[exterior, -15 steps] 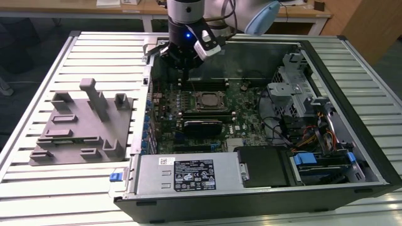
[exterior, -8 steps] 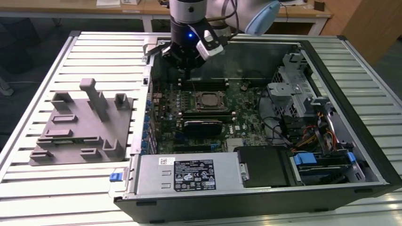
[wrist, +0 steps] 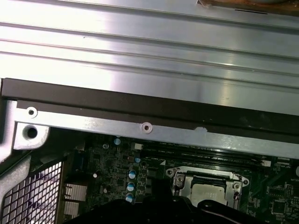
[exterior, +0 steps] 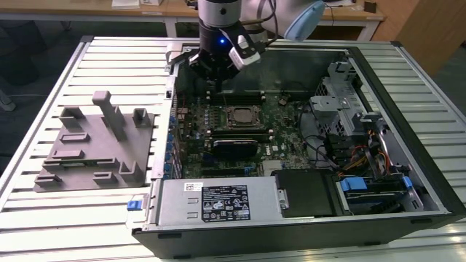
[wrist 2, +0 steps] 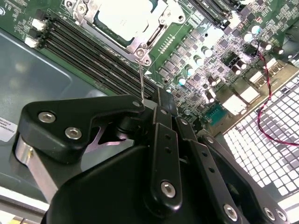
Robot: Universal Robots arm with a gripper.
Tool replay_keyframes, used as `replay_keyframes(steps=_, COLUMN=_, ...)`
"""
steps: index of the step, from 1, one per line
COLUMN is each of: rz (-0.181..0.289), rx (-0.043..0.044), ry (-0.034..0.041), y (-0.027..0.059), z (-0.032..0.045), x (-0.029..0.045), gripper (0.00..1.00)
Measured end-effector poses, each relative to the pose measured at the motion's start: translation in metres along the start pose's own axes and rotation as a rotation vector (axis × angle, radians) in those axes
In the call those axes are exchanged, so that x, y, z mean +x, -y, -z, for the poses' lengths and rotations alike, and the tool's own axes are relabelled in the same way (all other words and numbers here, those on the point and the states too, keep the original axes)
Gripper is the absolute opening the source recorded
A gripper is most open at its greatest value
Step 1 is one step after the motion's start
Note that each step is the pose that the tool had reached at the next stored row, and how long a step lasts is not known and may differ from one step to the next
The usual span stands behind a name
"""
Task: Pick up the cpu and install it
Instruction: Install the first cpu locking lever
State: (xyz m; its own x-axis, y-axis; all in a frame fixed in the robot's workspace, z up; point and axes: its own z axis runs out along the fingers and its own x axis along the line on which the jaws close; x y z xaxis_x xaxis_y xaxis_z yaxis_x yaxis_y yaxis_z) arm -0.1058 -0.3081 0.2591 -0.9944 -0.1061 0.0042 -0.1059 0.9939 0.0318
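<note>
Nearest the exterior camera sat the open computer case, with the grey moulded tray off toward the exterior view's left. Further right, my gripper hung just above the motherboard, beside the socket. Its jaws stood shut, with nothing between them. The cpu already lay inside the socket, so I judged placement done, latching perhaps left.

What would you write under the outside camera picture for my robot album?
Robot gripper hovering over an open computer case, the cpu sitting in its socket.
</note>
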Motion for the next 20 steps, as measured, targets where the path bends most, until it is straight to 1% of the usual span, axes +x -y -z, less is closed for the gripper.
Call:
replay_keyframes(steps=5, rz=0.001, rx=0.0002, ry=-0.0003, y=0.0002, z=-0.0003, x=-0.0022, gripper=0.11)
replay_keyframes(steps=13, rz=0.002, rx=-0.0001, ry=0.0000, y=0.0012, z=-0.0012, x=-0.0110, gripper=0.11)
replay_keyframes(steps=20, rz=0.003, rx=0.0000, ry=-0.0001, y=0.0016, z=-0.0017, x=-0.0146, gripper=0.11)
